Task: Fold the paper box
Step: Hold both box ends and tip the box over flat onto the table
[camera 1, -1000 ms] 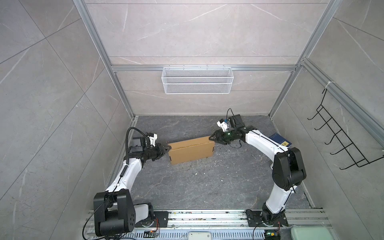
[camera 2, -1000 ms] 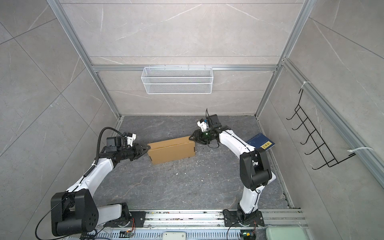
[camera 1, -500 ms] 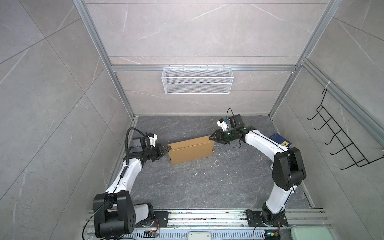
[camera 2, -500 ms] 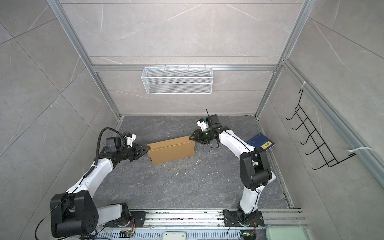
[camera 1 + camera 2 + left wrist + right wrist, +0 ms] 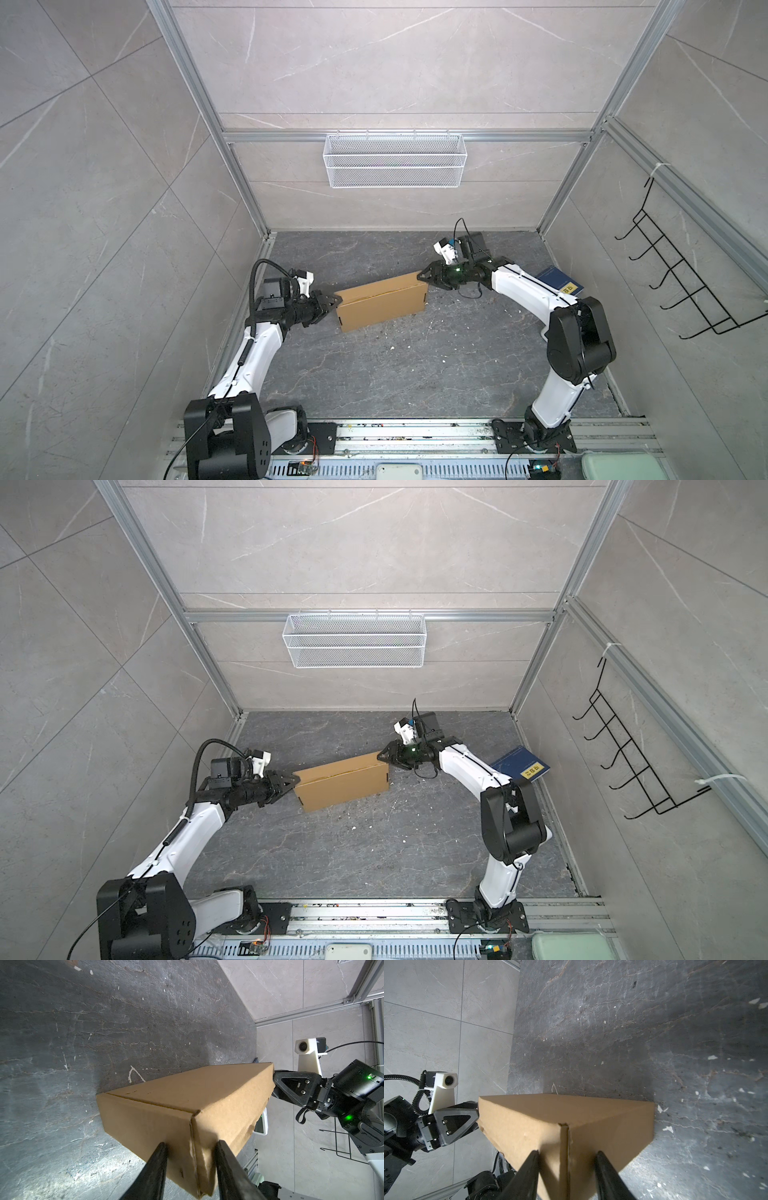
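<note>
The paper box (image 5: 380, 305) (image 5: 343, 783) is plain brown cardboard, closed up into a shallow rectangular box. It stands on one long side on the dark floor, slanting from near left to far right. My left gripper (image 5: 332, 301) (image 5: 296, 780) is shut on its left end, fingers pressed on both wide faces, as the left wrist view shows at the box (image 5: 187, 1101) and gripper (image 5: 190, 1144). My right gripper (image 5: 422, 279) (image 5: 382, 757) is shut on the box's right end, clamping its thickness in the right wrist view (image 5: 566, 1152).
A dark blue book (image 5: 559, 281) (image 5: 521, 764) with a yellow label lies by the right wall, behind the right arm. A white wire basket (image 5: 395, 160) hangs on the back wall and a black hook rack (image 5: 681, 274) on the right wall. Small white scraps dot the floor.
</note>
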